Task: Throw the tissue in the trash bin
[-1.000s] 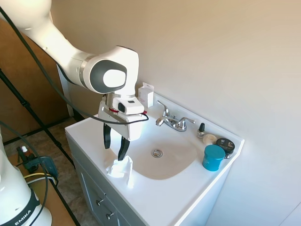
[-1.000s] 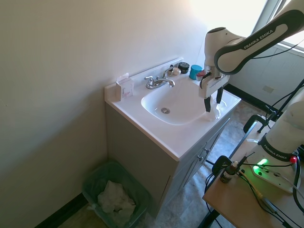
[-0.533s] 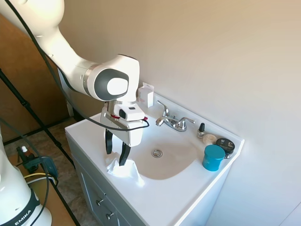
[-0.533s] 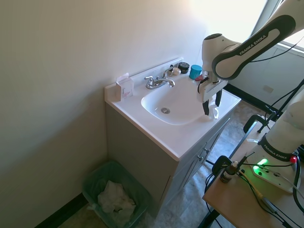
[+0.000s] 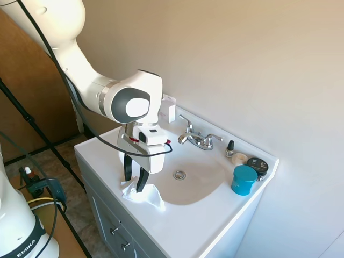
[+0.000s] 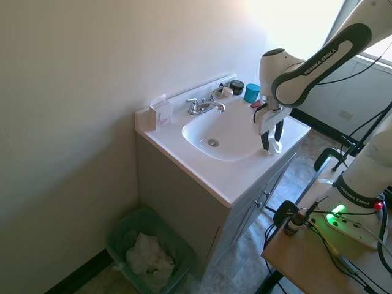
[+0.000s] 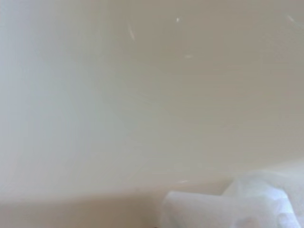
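Gripper: black 2-finger gripper point(image 5: 134, 181) points straight down, fingers narrowly parted, tips down in the tissue; a firm grip cannot be told.
Tissue: crumpled white paper tissue point(image 5: 144, 194) on the white vanity countertop point(image 5: 185, 226), at 8 o'clock from the basin drain point(image 5: 179, 174).
Bin: dark plastic trash bin point(image 6: 124, 233) on the floor beside the cabinet.

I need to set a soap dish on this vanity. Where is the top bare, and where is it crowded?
Bare: the countertop in front of the basin, beyond the tissue and pincer, and the strip between the white box and the faucet. Crowded: the corner with the teal jar and small toiletries.
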You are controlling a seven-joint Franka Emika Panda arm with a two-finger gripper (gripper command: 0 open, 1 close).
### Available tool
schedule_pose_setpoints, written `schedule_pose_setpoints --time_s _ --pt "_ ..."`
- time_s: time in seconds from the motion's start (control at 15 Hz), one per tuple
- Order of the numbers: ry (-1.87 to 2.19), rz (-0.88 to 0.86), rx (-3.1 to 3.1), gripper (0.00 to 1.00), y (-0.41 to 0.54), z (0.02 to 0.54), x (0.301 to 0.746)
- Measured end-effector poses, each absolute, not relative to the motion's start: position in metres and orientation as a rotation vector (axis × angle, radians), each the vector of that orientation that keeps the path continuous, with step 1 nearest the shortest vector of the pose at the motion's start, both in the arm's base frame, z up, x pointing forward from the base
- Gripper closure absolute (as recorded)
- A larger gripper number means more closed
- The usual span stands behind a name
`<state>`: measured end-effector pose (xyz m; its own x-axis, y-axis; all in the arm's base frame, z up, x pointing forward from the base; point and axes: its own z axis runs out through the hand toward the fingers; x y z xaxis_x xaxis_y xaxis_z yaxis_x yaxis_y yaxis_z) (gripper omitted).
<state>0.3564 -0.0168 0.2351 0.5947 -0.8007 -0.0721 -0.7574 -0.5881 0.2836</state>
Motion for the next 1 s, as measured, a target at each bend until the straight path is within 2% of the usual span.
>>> schedule_pose_setpoints --time_s 1.0 --pt "-1.292 -0.228 2.649 1.0 -0.026 0.238 0.367"
